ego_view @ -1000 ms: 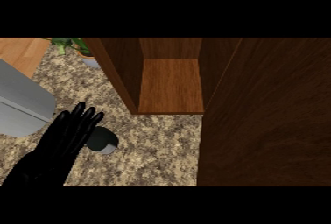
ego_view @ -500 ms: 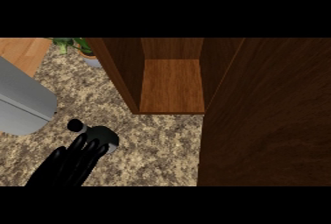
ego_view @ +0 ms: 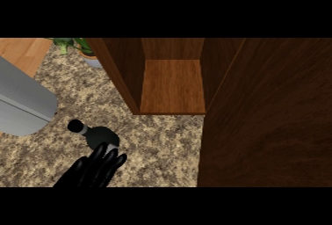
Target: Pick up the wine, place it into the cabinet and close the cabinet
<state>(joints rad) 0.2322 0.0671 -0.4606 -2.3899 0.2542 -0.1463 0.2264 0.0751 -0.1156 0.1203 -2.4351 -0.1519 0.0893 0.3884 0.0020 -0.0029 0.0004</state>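
Note:
The wine bottle (ego_view: 102, 136) is dark, with a black cap (ego_view: 76, 126) pointing up-left, and sits on the speckled counter (ego_view: 162, 145) to the front left of the cabinet. My left hand (ego_view: 96, 169) comes in from the lower edge, open, its straight fingertips (ego_view: 103, 151) at the bottle's near side and overlapping its lower part. The wooden cabinet (ego_view: 172, 88) stands open, its shelf bare. Its dark door (ego_view: 272, 118) is swung out and fills the right side. My right hand does not show.
A grey rounded appliance (ego_view: 23, 105) sits at the left edge, close to the bottle. A potted plant (ego_view: 79, 47) stands at the back left beside the cabinet's side wall. A light wooden surface (ego_view: 23, 52) shows at the top left corner.
My left hand has drawn back toward the lower edge, from beside the grey appliance to just below the bottle. The bottle's cap and body now show above the fingers.

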